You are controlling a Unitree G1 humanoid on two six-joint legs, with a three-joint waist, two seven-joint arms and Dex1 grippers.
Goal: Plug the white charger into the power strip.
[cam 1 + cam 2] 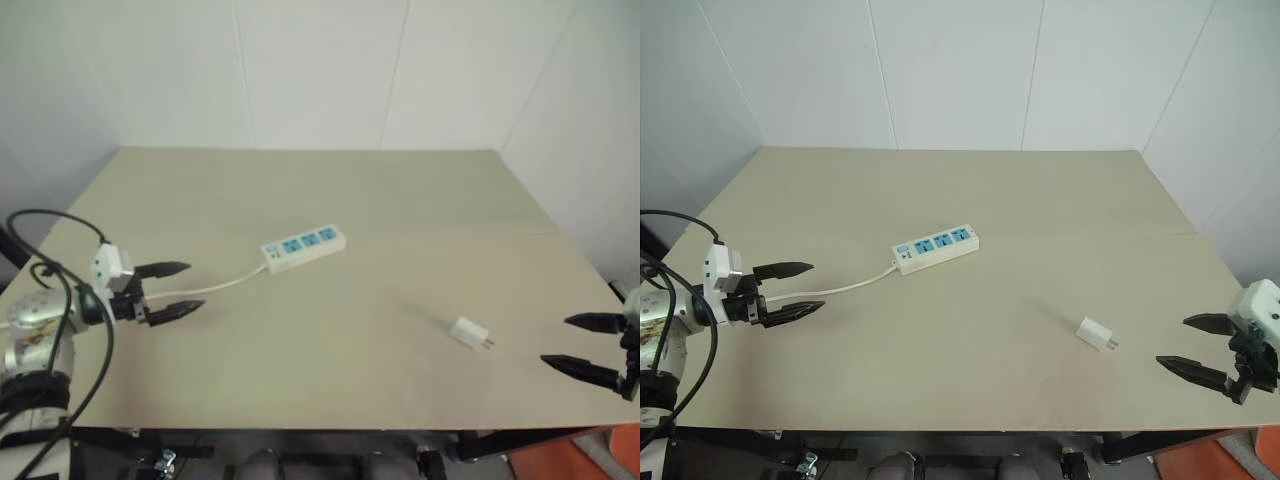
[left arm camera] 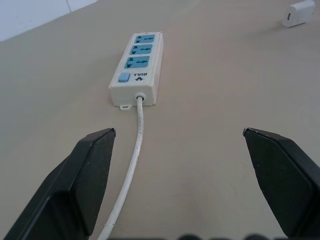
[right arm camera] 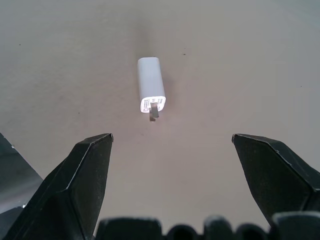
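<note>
The power strip (image 1: 303, 247) lies flat near the middle of the tan table, its three blue sockets facing up and its thin white cord (image 1: 215, 288) running toward the left. My left gripper (image 1: 180, 288) hovers open at the table's left side, pointing along the cord at the strip's switch end (image 2: 137, 75). The white charger (image 1: 470, 333) lies on its side right of centre, prongs toward the right. My right gripper (image 1: 582, 342) stands open near the right edge, aimed at the charger (image 3: 151, 91), with a clear gap between them.
The table (image 1: 330, 195) is bare apart from these things. White walls close it in at the back and right. An orange object (image 1: 575, 460) sits below the table's front right corner.
</note>
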